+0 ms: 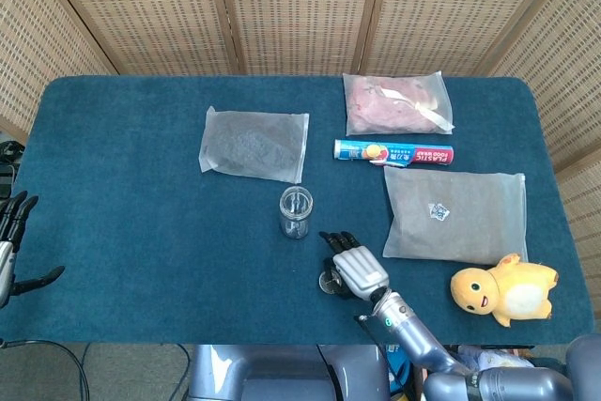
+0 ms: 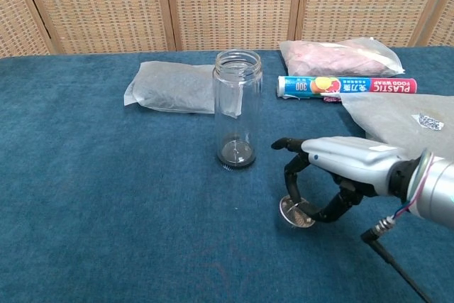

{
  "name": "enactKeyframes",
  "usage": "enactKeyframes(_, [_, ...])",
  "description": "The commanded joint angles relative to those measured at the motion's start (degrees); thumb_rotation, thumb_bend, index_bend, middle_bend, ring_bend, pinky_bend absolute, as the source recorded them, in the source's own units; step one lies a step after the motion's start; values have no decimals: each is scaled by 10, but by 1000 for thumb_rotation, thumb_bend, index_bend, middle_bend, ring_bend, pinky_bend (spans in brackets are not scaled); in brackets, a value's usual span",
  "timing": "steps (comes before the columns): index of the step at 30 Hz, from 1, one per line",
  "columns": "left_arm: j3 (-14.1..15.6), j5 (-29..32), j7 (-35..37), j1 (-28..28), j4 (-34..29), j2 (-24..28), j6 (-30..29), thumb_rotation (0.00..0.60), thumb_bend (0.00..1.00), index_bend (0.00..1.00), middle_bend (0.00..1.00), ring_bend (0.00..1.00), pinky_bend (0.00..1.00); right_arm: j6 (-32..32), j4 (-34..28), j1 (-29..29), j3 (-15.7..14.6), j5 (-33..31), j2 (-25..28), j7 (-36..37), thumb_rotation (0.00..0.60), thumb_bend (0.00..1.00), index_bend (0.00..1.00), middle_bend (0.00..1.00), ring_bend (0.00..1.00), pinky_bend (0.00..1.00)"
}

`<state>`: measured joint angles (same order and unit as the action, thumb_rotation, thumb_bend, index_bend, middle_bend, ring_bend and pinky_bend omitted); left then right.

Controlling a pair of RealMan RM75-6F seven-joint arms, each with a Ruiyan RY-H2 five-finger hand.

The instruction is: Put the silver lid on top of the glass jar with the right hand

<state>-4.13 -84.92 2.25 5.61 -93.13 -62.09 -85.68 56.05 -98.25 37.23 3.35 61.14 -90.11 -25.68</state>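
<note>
1. The silver lid (image 2: 296, 213) is sitting low at the near edge of the table (image 2: 106, 211), tilted with one edge raised — it looks to be just leaving the cloth, though I cannot tell whether it is fully clear of it.
2. The right hand (image 2: 340, 175) is pinching the lid between thumb and fingertips, the other fingers arching above it; in the head view the hand (image 1: 355, 270) is covering most of the lid (image 1: 329, 281).
3. The glass jar (image 2: 237, 108) is standing upright and uncovered, near the hand on the side of the robot's left and further from the robot — its mouth is waiting open.
4. So the grasp seems made, while the lift, the carry over the jar and the placing on its rim are all remaining.
5. The left hand (image 1: 13, 241) is hovering at the table's far left edge, fingers spread, holding nothing.
6. Beyond the jar or to its right, three plastic bags, a roll of food wrap (image 2: 345, 86) and a yellow toy (image 1: 504, 289) are lying well apart from the work.
</note>
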Motion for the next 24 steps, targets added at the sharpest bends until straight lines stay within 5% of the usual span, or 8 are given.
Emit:
enactKeyframes(1, [0, 2, 3, 0, 0, 1, 1, 600, 0, 0, 0, 0, 0, 17, -22, -8, -1, 21, 42, 4, 600, 657, 610, 0, 0, 0])
enactKeyframes(10, [1, -4, 6, -3, -4, 4, -7, 600, 0, 0, 0, 0, 0, 38, -40, -30, 8, 54, 160, 59, 600, 666, 617, 0, 0, 0])
enactKeyframes(24, [-1, 2, 0, -2, -4, 1, -4, 600, 0, 0, 0, 0, 0, 36, -53, -3, 112, 27, 279, 132, 600, 666, 631, 0, 0, 0])
